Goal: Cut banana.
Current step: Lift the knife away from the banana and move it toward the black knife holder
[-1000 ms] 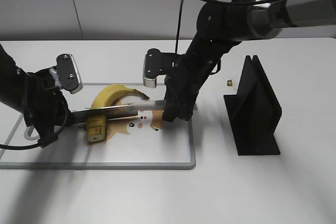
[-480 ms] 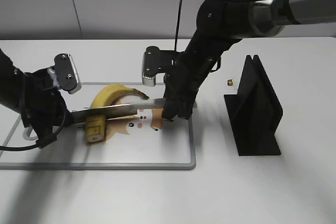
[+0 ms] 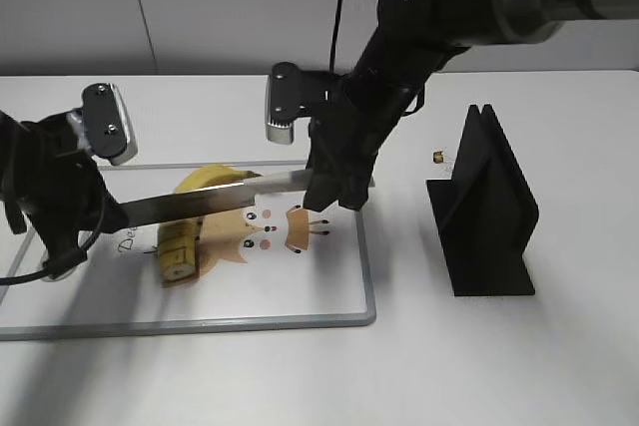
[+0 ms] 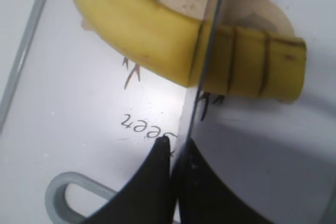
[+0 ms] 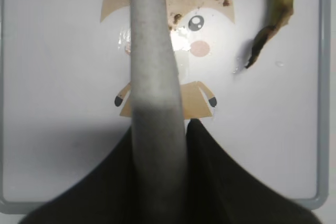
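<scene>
Right gripper (image 3: 334, 192) clamps the long steel knife (image 3: 200, 202); left gripper (image 4: 173, 153) pinches its tip. Uneven descent could roll the curved yellow banana (image 4: 173, 45) beneath.

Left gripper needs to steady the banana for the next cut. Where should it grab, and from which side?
Probably the thick uncut middle of the banana, between the stem and the knife. Come from above and close across its width: it lies flat on the board, curving away from the blade. Avoid the scored end; its cut lines suggest it may break off.
</scene>
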Controlling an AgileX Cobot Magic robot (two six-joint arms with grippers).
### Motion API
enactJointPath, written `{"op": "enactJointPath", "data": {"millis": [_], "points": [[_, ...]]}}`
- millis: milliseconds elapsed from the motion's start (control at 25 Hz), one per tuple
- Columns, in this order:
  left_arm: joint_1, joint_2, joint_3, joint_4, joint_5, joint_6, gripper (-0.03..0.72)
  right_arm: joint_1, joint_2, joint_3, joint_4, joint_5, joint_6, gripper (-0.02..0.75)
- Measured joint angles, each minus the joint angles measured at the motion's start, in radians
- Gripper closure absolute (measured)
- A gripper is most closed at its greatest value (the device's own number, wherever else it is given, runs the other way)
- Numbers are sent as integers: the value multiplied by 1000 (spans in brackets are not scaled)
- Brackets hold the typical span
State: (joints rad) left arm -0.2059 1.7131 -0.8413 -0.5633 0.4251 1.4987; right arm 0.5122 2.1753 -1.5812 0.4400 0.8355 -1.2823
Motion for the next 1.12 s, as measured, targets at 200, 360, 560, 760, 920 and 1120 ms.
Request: {"op": "enactJointPath", "data": {"millis": [200,360,560,760,920,1120], "points": [[2,-75,0,9,18,0,684,0,-50,0,-2,8,0,550],[2,-147,0,28,58,-7,686,0,-100,0,-5,35,1,550],[2,-258,0,69,86,-12,690,2,-174,0,-4,52,2,550],[0,-358,1,72,105,-12,692,2,-234,-19,-1,90,2,550],[0,-404,1,78,108,-12,692,4,-250,-36,1,101,2,550],[0,-405,1,80,103,-12,692,4,-250,-37,1,101,2,550]]}}
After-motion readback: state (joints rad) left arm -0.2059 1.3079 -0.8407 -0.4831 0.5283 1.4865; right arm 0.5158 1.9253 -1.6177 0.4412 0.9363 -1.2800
